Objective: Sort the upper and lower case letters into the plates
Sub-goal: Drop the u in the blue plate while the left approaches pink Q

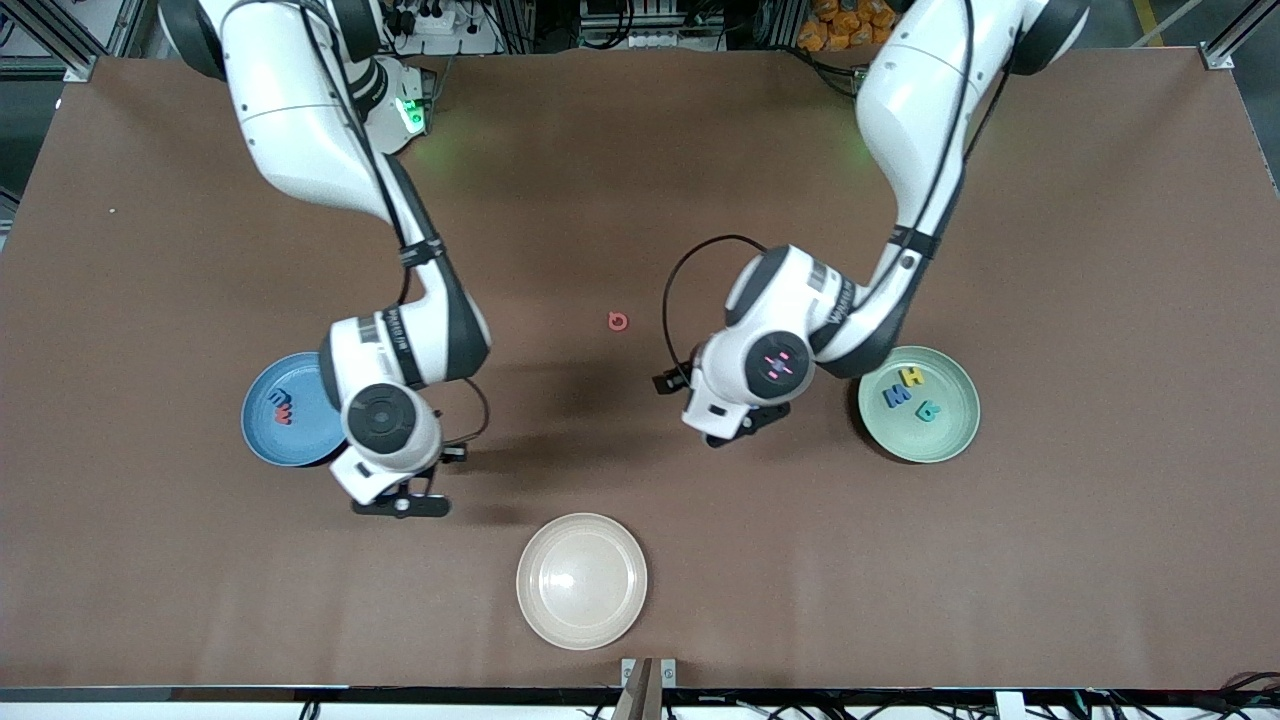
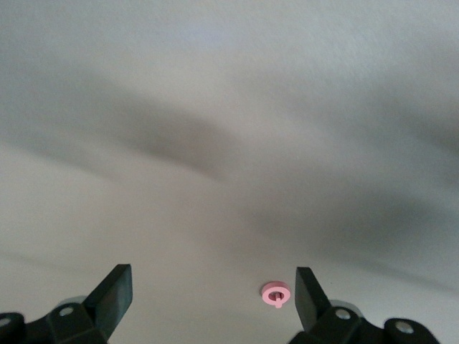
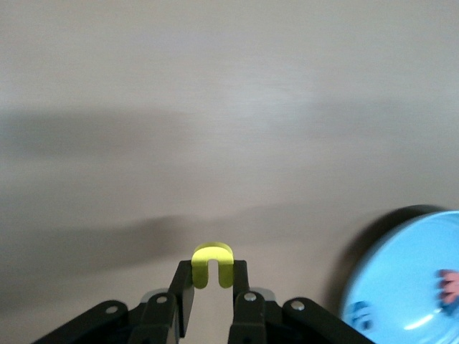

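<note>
Front view: right gripper [image 1: 402, 505] over bare table just beside the sky blue plate [image 1: 262, 430] holding a red letter and a blue one, left gripper [image 1: 735, 428] over bare table between a loose pink letter [image 1: 618, 321] and the mint green plate [image 1: 955, 440] carrying yellow, blue and teal letters, cream-white plate [image 1: 582, 580] apart from both. Left wrist view: jaws spread wide, pink letter [image 2: 275, 293] on the table just inside one fingertip [image 2: 307, 287], gripped by nothing. Right wrist view: jaws pinched narrow on a yellow letter [image 3: 212, 265], its curved end poking out past the fingertips, blue plate [image 3: 380, 287] off beside them.
</note>
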Robot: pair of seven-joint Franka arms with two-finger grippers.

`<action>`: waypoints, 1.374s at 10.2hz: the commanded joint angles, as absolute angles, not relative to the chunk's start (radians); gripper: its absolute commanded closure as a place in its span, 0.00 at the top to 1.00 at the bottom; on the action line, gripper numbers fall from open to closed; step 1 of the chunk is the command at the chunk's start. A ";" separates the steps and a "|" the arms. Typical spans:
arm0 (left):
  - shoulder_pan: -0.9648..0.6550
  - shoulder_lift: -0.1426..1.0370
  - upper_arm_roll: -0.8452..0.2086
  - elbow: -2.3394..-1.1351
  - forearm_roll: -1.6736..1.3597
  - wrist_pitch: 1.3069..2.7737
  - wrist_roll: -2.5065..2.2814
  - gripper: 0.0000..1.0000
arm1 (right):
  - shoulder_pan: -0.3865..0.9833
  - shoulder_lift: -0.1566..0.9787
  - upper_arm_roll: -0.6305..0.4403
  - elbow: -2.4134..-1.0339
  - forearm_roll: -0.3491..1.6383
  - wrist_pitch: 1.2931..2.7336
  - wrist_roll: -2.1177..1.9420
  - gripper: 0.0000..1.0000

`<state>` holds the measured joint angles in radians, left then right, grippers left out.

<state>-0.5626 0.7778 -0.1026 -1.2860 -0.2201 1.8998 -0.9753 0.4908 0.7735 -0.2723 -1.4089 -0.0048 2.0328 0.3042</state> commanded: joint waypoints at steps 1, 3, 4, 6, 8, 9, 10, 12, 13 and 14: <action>-0.668 0.756 -0.084 -1.295 -0.083 1.937 -1.141 1.00 | 0.411 0.561 -0.273 -1.725 -0.021 2.159 0.154 0.00; -0.739 0.770 -0.084 -1.298 -0.020 2.046 -1.292 1.00 | 0.323 0.506 -0.275 -1.793 -0.023 2.180 0.021 0.00; -0.764 0.782 -0.086 -1.299 0.012 2.080 -1.342 1.00 | 0.292 0.505 -0.275 -1.793 -0.023 2.178 -0.010 0.00; -0.810 0.793 -0.087 -1.308 0.025 2.117 -1.429 1.00 | 0.250 0.512 -0.273 -1.792 -0.021 2.181 -0.029 0.16; -0.821 0.807 -0.087 -1.327 0.038 2.163 -1.477 1.00 | 0.217 0.511 -0.272 -1.790 -0.008 2.183 -0.026 1.00; -0.845 0.807 -0.087 -1.357 0.038 2.190 -1.520 1.00 | 0.204 0.505 -0.270 -1.781 0.008 2.183 -0.025 1.00; -0.851 0.799 -0.087 -1.391 0.050 2.209 -1.541 1.00 | 0.195 0.500 -0.270 -1.773 0.055 2.184 -0.028 1.00; -0.864 0.798 -0.087 -1.458 0.081 2.280 -1.565 1.00 | 0.192 0.474 -0.270 -1.758 0.083 2.183 -0.029 1.00; -0.868 0.793 -0.087 -1.518 0.092 2.349 -1.587 1.00 | 0.187 0.465 -0.270 -1.758 0.083 2.184 -0.031 1.00; -0.870 0.782 -0.087 -1.560 0.094 2.380 -1.597 1.00 | 0.173 0.454 -0.268 -1.758 0.083 2.180 -0.055 1.00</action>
<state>-0.8591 0.8180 -0.0976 -1.4676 0.0602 2.3148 -1.5510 0.2075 0.4927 -0.2899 -1.7449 0.0625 2.1892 -0.0251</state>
